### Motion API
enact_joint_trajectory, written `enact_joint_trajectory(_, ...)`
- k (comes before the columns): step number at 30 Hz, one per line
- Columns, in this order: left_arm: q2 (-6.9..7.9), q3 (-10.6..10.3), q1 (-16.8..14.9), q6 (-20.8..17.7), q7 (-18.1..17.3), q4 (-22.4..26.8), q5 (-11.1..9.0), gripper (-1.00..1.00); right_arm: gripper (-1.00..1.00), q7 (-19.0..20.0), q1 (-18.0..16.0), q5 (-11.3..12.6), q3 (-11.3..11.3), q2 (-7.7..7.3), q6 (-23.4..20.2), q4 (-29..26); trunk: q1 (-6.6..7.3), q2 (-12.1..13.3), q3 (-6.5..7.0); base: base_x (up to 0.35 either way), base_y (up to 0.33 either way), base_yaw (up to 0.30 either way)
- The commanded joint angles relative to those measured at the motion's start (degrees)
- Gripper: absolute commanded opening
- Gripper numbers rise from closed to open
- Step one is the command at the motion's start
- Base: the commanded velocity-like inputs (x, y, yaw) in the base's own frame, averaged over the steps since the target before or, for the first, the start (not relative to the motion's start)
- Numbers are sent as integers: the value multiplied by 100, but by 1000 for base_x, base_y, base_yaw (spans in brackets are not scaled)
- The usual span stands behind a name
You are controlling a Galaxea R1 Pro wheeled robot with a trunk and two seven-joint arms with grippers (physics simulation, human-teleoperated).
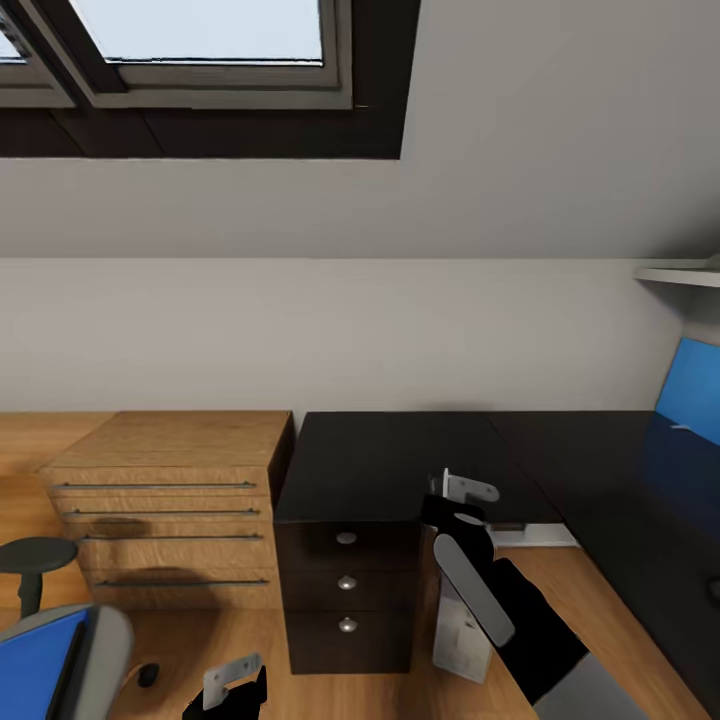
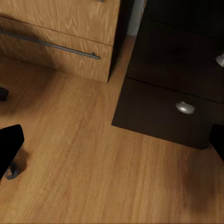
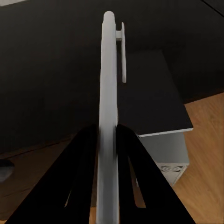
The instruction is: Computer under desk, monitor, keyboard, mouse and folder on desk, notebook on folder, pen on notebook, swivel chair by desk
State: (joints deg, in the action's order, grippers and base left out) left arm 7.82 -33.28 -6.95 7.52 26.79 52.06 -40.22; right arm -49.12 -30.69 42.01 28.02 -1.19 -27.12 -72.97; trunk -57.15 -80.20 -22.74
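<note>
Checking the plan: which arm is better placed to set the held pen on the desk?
Right. Its gripper is shut on the grey pen at the black desk's front edge; the left gripper hangs empty, low over the floor.

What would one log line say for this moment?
right fingers: shut on pen | left fingers: open | folder: on swivel chair

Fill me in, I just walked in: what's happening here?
The robot's right hand is clamped on a thin grey pen at the black desk edge, above the computer. The left hand hangs open and empty over the floor. The blue folder lies on the swivel chair.
</note>
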Motion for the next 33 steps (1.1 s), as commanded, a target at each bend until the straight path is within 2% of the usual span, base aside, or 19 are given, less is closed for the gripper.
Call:
enact_joint_trajectory(1,9,-39,-8,46,37,3,-59,100,-100,-19,-8,19,21,-6,-20,-7,-3,-4,-7,241,178,-5)
enact_joint_trajectory(4,9,-39,-8,47,37,5,-57,100,-100,47,-8,-22,30,-10,-20,-7,-3,-4,-7,251,185,-3)
enact_joint_trajectory(7,9,-39,-8,48,37,6,-56,100,-100,521,-8,-58,32,-12,-32,59,-3,-4,-7,261,186,-1)
enact_joint_trajectory(10,9,-39,-8,48,41,6,-56,100,-100,1187,-8,-73,29,-23,-49,223,-3,-4,-7,263,185,0)
enact_joint_trajectory(13,9,-43,-8,48,44,5,-61,100,-100,1870,-8,-108,28,-103,-54,350,-3,-4,-7,236,141,0)
enact_joint_trajectory(14,9,-45,-8,45,45,3,-63,100,-100,2318,-8,-192,20,-173,-59,427,-3,-4,-7,152,52,0)
enact_joint_trajectory(15,9,-45,-8,44,45,3,-63,100,-100,2460,-8,-229,17,-194,-60,452,-3,-4,-7,140,42,0)
enact_joint_trajectory(16,9,-45,-8,45,46,5,-64,100,-100,2820,-8,-341,6,-238,-63,512,-3,-4,-7,128,21,0)
enact_joint_trajectory(18,9,-44,-8,47,46,6,-61,100,-100,3081,-9,-445,-11,-266,-62,610,-3,-4,-7,194,11,0)
enact_joint_trajectory(21,9,-46,-8,48,46,5,-63,100,-100,3215,-15,-499,-27,-280,-58,764,-3,-4,-7,269,4,0)
enact_joint_trajectory(26,9,-47,-8,45,46,2,-64,100,-100,3225,-27,-514,-40,-277,-57,1047,-3,-4,-7,155,1,0)
enact_joint_trajectory(28,9,-45,-8,47,46,5,-63,100,-100,3225,-48,-517,-42,-258,-56,1460,-3,-4,-7,97,10,0)
enact_joint_trajectory(33,9,-39,-8,48,46,5,-64,100,-100,3230,-103,-518,-36,-229,-41,1953,-3,-4,-7,227,69,0)
